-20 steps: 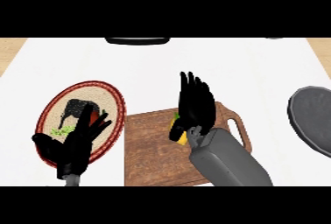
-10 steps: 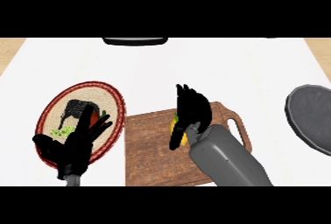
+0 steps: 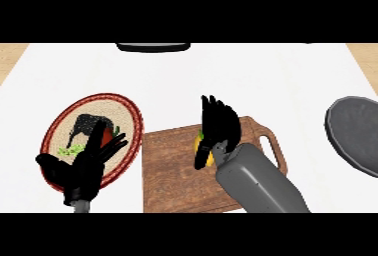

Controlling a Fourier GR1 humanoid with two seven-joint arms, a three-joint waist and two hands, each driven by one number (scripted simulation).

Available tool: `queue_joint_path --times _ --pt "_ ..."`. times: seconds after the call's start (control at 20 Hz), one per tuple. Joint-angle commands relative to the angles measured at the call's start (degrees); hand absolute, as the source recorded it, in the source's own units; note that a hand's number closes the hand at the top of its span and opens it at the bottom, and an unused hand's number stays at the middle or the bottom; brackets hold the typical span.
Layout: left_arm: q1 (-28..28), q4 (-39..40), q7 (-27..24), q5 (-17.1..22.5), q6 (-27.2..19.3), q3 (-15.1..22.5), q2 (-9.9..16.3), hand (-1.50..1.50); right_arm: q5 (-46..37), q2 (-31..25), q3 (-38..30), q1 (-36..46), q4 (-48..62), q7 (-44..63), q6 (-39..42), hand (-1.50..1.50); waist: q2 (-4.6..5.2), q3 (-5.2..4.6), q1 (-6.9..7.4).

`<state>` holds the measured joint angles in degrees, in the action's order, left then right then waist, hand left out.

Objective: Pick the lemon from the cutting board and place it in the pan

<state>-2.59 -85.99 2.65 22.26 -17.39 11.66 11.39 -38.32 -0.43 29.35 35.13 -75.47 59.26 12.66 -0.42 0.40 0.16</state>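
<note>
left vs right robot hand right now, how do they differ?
The left robot hand rests open with fingers up over the plate, touching no task object. The right robot hand is over the cutting board, fingers extended above the lemon, thumb beside it, mostly hiding it. Both are black on grey forearms, entering from the lower edge.

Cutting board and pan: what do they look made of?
Cutting board: looks like wood, matte; brown with streaky grain and a cut-out handle. Pan: probably metal or coated metal, dull dark grey; smooth, uniform surface with a raised rim, no gloss.
</note>
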Motion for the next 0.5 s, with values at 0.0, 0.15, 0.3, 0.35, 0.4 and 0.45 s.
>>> queue_joint_path --times 0.0,0.15,0.3,0.35,0.4,0.45 --pt "-0.23 5.54 0.77 -1.54 -1.86 -1.67 0.33 0.00 -2.50 0.40 2.74 0.22 3.01 3.09 -5.24 -1.50 0.54 -0.42 0.35" --pt "1.45 5.90 0.93 -2.31 -2.70 -1.35 -1.13 0.00 -2.67 0.41 4.46 -1.61 4.25 3.70 -4.32 -1.50 0.51 -0.42 0.06" --pt "-0.61 3.84 1.42 -2.07 -2.52 -1.59 -0.84 0.00 -2.76 -0.33 -0.33 -0.78 7.34 -0.40 -2.61 -1.50 0.50 -0.40 0.14" --pt "-1.59 4.86 0.47 -0.78 0.16 -2.04 -0.57 0.00 -1.25 0.40 1.70 -0.98 6.24 0.93 -3.68 -1.50 0.48 -0.41 0.28" --pt "-1.13 1.93 3.93 -0.66 -0.81 -2.51 0.80 0.00 -1.91 -0.56 0.68 -5.69 3.15 -3.28 -4.56 1.50 0.39 -0.39 -0.10" --pt "-1.31 1.72 3.46 -2.00 -2.23 -1.62 -0.28 0.00 -0.92 0.40 4.02 -2.28 5.12 -3.17 -4.75 1.50 0.45 -0.39 0.40"
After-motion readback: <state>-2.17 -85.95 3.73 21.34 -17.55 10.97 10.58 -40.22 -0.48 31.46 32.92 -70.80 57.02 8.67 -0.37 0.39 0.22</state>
